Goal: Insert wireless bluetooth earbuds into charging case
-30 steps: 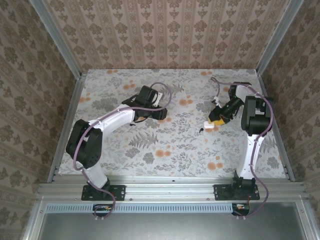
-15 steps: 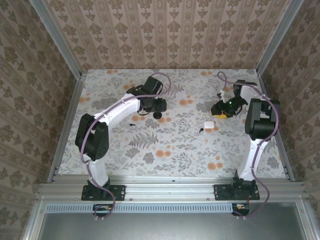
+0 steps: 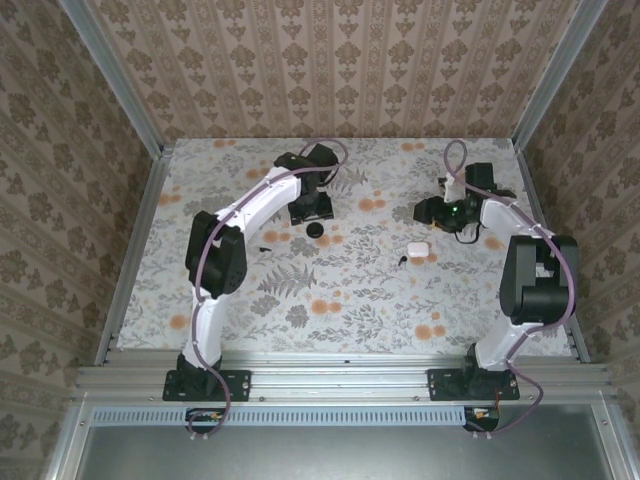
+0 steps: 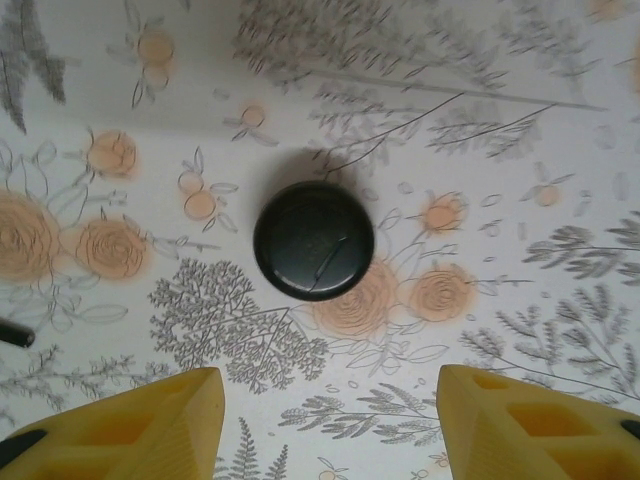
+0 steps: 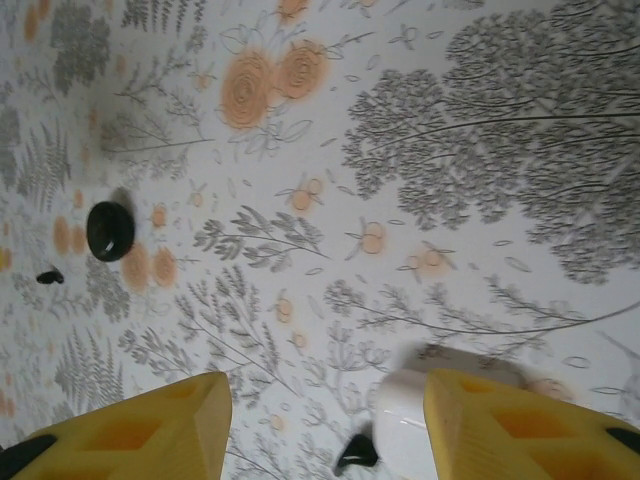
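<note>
**A:** Where's the charging case?

**B:** The white charging case (image 3: 418, 250) lies on the floral tabletop (image 3: 350, 300), right of the middle. It's nearer than my right jaws and apart from them. One black earbud (image 3: 401, 259) sits just beside its left edge.

**A:** And the second earbud?

**B:** The second earbud (image 5: 48, 276) lies well to the left, near the black round disc (image 4: 313, 240).

**A:** Your jaws?

**B:** Both pairs are spread apart with nothing between them. My left jaws hang over the disc.
</note>
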